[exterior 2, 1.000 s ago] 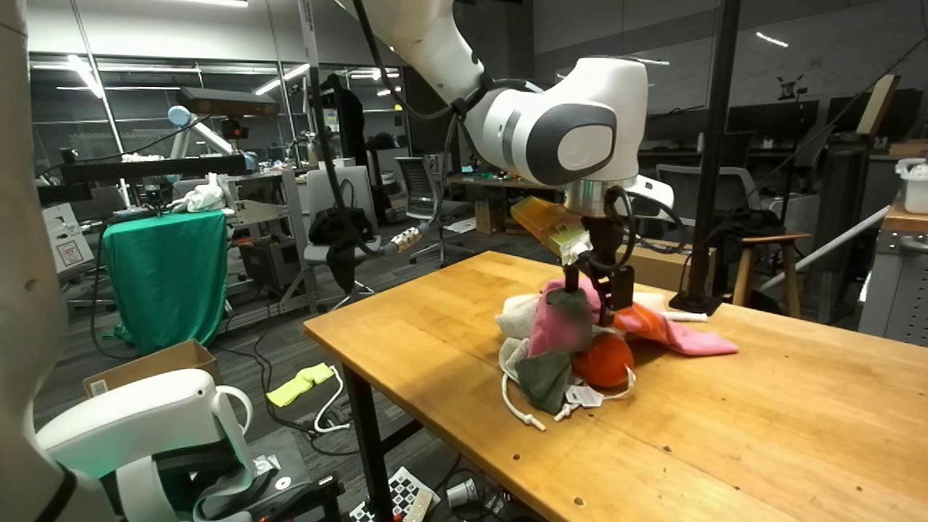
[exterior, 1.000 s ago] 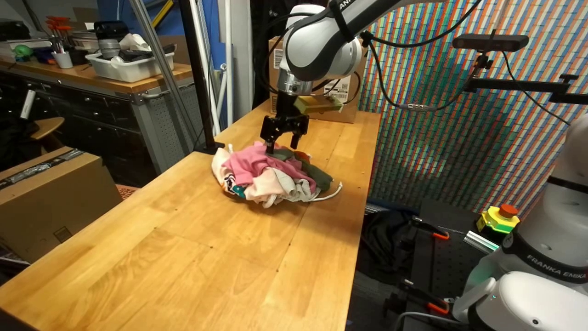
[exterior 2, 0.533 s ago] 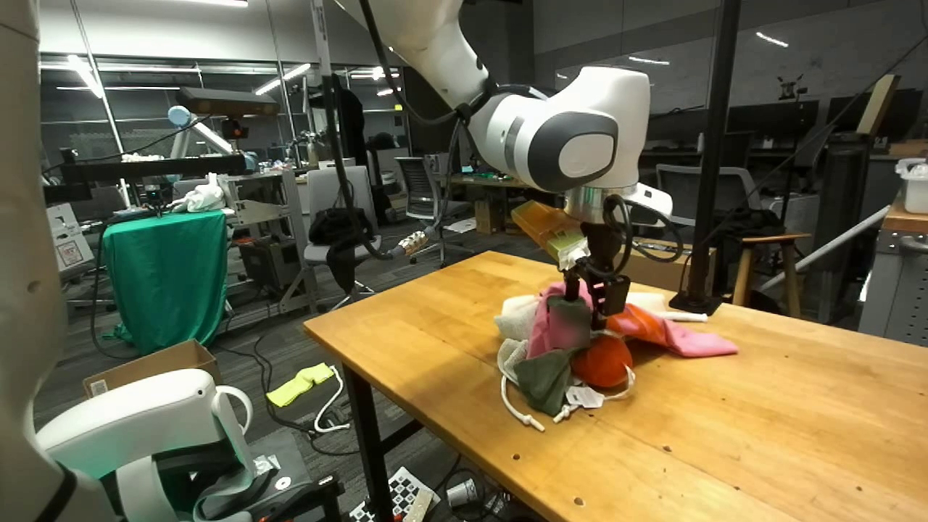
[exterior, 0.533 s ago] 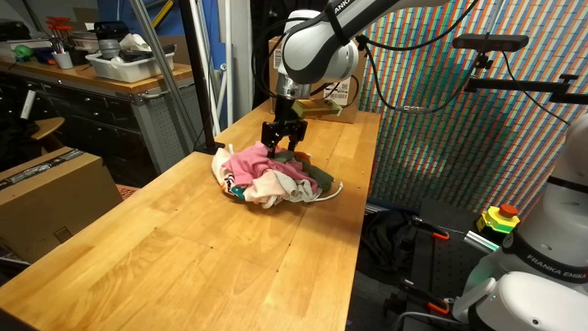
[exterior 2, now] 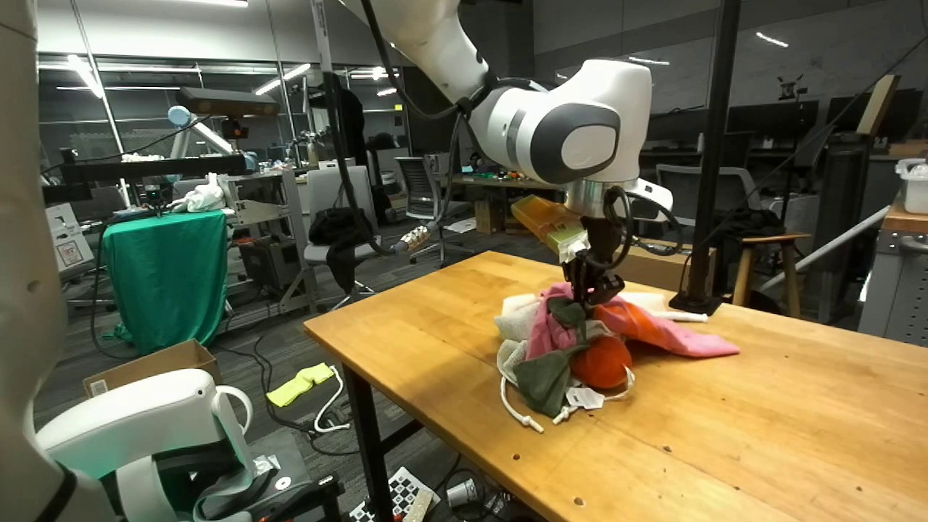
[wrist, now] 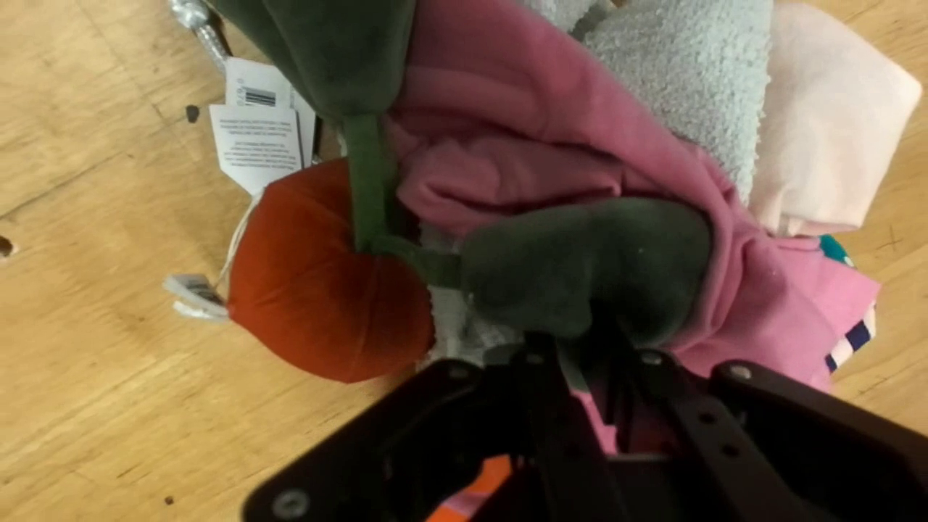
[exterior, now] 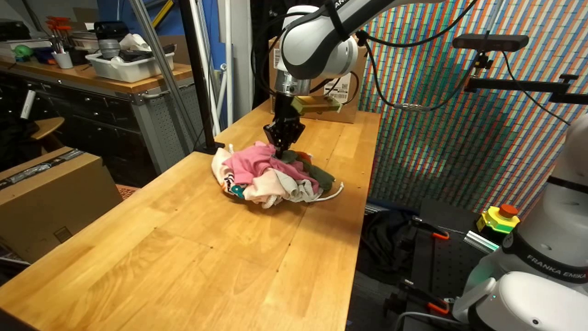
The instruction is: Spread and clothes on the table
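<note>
While the clothes (exterior: 268, 179) lie heaped on the desk (exterior: 257, 257) | wrist view, left to right: orange ball (wrist: 326, 290) | hand (wrist: 586, 348) clamped on green cloth (wrist: 580, 261) | pink cloth (wrist: 609, 145) touching it | white fuzzy cloth (wrist: 689, 87) | pale cloth (wrist: 830, 119)

The tips of the gripper (wrist: 594, 348) are lost in dark folds of green cloth (wrist: 536, 268) in the wrist view, where a white tag (wrist: 259, 141) is too blurred to read and another green flap (wrist: 333, 58) is cropped at the top. In both exterior views, the arm (exterior 2: 428, 47) runs past the upper edge, the table (exterior: 197, 257) past the lower.
</note>
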You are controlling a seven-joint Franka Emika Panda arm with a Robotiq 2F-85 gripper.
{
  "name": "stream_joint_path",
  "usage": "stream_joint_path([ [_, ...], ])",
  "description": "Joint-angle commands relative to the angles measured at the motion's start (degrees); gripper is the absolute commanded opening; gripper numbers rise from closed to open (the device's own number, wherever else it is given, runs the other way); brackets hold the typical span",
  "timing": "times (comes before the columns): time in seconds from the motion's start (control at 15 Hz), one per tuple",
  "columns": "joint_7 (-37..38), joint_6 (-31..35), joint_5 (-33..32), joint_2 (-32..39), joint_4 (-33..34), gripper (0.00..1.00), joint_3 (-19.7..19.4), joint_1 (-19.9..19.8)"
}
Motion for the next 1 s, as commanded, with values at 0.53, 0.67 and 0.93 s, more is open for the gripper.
stream_joint_path([
  [0.53, 4.2, 0.6, -9.4, -5.8, -2.5, 0.09, -3.2, 0.0],
  [0.67, 6.2, 2.9, -13.8, -8.0, -3.6, 0.09, -4.6, -0.2],
  [0.93, 12.2, 9.5, -24.3, -11.6, -5.3, 0.09, -7.7, -1.5],
])
